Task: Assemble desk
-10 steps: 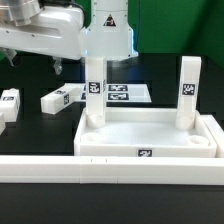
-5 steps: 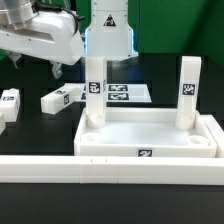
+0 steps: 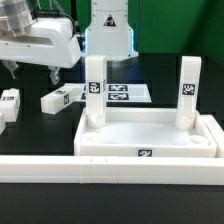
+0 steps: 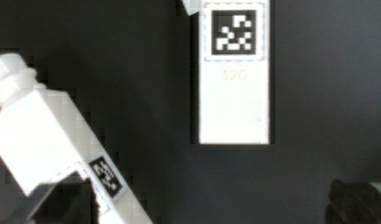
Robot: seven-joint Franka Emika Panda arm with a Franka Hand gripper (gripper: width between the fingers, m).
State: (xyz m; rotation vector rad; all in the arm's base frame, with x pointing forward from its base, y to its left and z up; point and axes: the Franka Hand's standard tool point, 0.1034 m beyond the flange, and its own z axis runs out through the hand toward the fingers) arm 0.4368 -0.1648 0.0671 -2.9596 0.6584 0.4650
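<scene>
Your exterior view bright and even, white desk top nearly washed out against the black table, faint soft shadows, both views coarse and grainy, your wrist view slightly blurred.

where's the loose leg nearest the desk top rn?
On the exterior view's left, the loose leg lies flat on the table beside the desk top, near its upright leg, with another loose leg further left.

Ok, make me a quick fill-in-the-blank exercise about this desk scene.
The desk top carries ___ upright legs. On the exterior view's ___, two loose legs lie on the table. The gripper above them is ___.
Missing words: two, left, open.
</scene>
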